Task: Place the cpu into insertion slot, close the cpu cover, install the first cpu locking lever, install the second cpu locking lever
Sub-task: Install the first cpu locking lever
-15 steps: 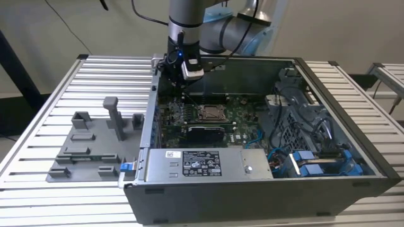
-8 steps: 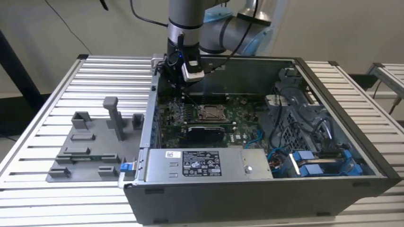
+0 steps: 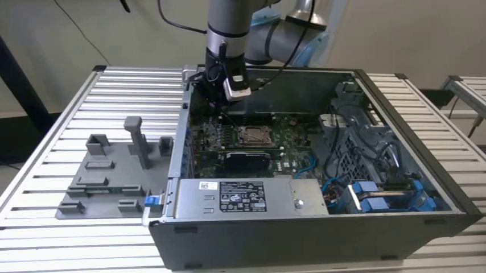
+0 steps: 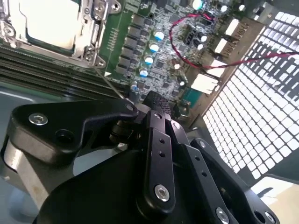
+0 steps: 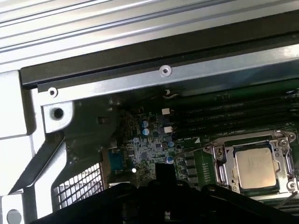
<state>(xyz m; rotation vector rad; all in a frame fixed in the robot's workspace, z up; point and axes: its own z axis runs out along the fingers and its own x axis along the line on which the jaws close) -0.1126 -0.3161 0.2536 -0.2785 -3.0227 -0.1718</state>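
1. In the exterior view, the main risk, as I judge it, is a bump. The gripper [image 3: 230, 95] is working tight against the wall of the open computer case [image 3: 365, 77], so a small sideways move could knock the wrist on the rim. The arm [image 3: 227, 23] is reaching almost straight down into the case's back corner, toward the exterior view's left. The cpu [image 3: 253, 135] is sitting in the insertion slot [image 3: 241, 136] at the middle of the green board [image 3: 296, 149], apart from the gripper.

2. In the second wrist view, a red wire [image 4: 171, 32] is looping over the board just beyond the gripper [image 4: 157, 100] and could snag on a careless sweep. A thin metal rod [image 4: 112, 84], probably a locking lever, is running from the socket toward the tip, and it could spring away if pushed off-centre. The jaws are looking pressed together with no gap showing. Whether they are pinching that rod, I cannot tell. The cpu cover [image 4: 91, 35] is lying down around the cpu [image 4: 49, 21].

3. In the first wrist view, the gripper [image 5: 164, 173] is hovering low over the board's small parts, and pressing lower could crush them. The cover [image 5: 223, 161] is framing the seated cpu [image 5: 254, 168] to one side of the tip, with the rod [image 5: 191, 149] between them.
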